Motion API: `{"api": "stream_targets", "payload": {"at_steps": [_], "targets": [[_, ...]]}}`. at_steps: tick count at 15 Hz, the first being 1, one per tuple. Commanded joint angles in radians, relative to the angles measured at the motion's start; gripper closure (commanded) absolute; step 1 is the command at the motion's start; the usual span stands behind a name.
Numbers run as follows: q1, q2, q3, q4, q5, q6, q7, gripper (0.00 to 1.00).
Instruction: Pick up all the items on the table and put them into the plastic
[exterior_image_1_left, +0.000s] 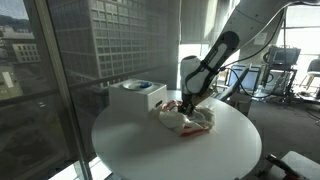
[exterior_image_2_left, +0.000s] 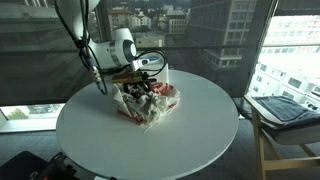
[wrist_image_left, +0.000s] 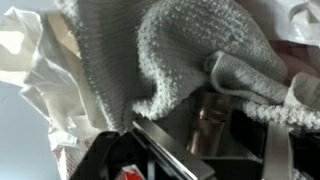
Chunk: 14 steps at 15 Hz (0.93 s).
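1. The whitish cloth (wrist_image_left: 150, 60) fills the upper middle of the wrist view. It is a soft, nubbly knit, draped in thick rounded folds.
2. At the left of that view lies the plastic bag (wrist_image_left: 35, 75), thin, whitish and sharply wrinkled.
3. In an exterior view the bag is a crumpled heap with red print near the centre of the table (exterior_image_1_left: 150, 152), which is round, smooth and white.
4. The fingers (wrist_image_left: 112, 156), dark and hard-edged along the lower edge of the wrist view, stand spread apart just below the cloth.
5. A white box (exterior_image_1_left: 137, 96) with a round white dish on top sits left of the heap.
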Motion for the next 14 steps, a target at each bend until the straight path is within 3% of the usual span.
{"api": "stream_targets", "payload": {"at_steps": [1, 4, 6, 10, 14], "targets": [[0.090, -0.159, -0.035, -0.144, -0.049, -0.040, 0.095, 0.00], [0.138, -0.270, -0.047, -0.202, -0.144, -0.122, 0.212, 0.00], [0.134, -0.331, -0.019, -0.221, -0.182, -0.192, 0.261, 0.00], [0.108, -0.423, 0.055, -0.235, -0.187, -0.318, 0.308, 0.00], [0.074, -0.411, 0.105, -0.220, -0.162, -0.315, 0.278, 0.00]]}}
